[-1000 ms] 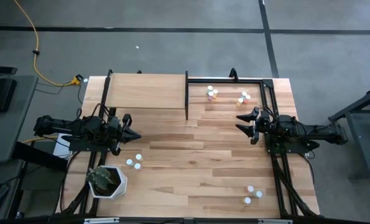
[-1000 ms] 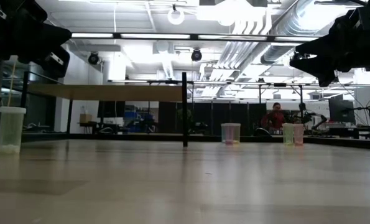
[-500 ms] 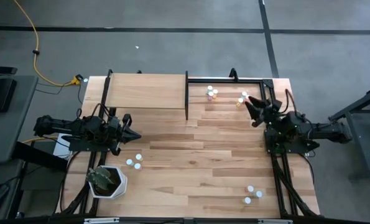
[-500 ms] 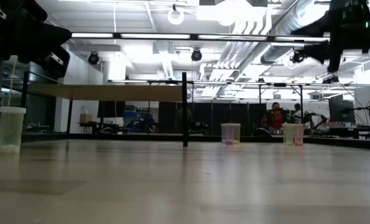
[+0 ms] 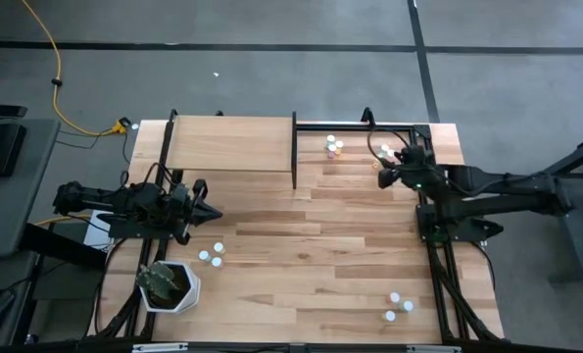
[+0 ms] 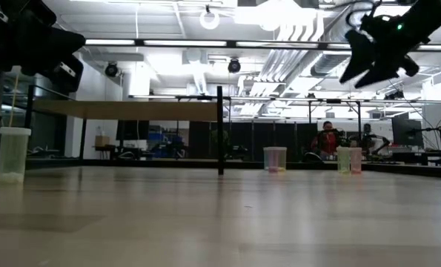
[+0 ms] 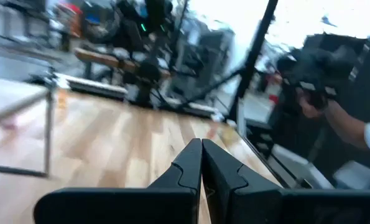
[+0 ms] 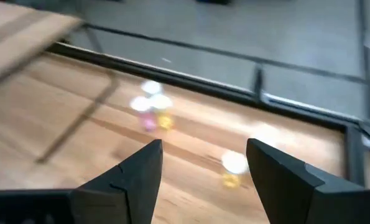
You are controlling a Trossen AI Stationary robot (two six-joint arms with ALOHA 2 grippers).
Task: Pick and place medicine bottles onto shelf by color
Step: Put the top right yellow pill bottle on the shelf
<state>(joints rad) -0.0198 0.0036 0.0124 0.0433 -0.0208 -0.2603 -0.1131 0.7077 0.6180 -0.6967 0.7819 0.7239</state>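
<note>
The shelf [image 5: 230, 143] sits at the far left part of the table [image 5: 311, 265], a plain light-wood board on black posts, and I place everything else from it.

Just past the shelf's right-hand post, on the tabletop, stands a small cluster of medicine bottles [image 5: 334, 146], white and yellowish-orange. Farther right of the shelf, near the table's far right corner, is a second small group [image 5: 379, 155], and the right gripper [image 5: 390, 168] hangs right over it. Its two dark fingers [image 8: 135, 177] stand wide apart with nothing between them; from its wrist I see one yellowish bottle with a white cap [image 8: 234, 168] on the wood in the gap ahead, and the other cluster [image 8: 152, 112] beyond. From table level, that gripper [image 6: 361, 68] is up in the air, well above the bottles [image 6: 349, 159] standing on the wood.

The left gripper [image 5: 211, 212] waits on the near side of the shelf, close to its left half, above the table. Its fingers [image 7: 183, 171] are pressed tight together, gripping nothing.

Nearer me than the shelf, just beside the left gripper, three more white-capped bottles [image 5: 211, 255] stand on the planks, and next to them a white pot with a green plant [image 5: 169, 285]. Diagonally across from the shelf, at the near right corner of the table, three more bottles [image 5: 399, 306] are grouped.

The shelf's board carries no bottles.

Behind the table, a person in red [image 6: 326, 139] is at the back of the room.
</note>
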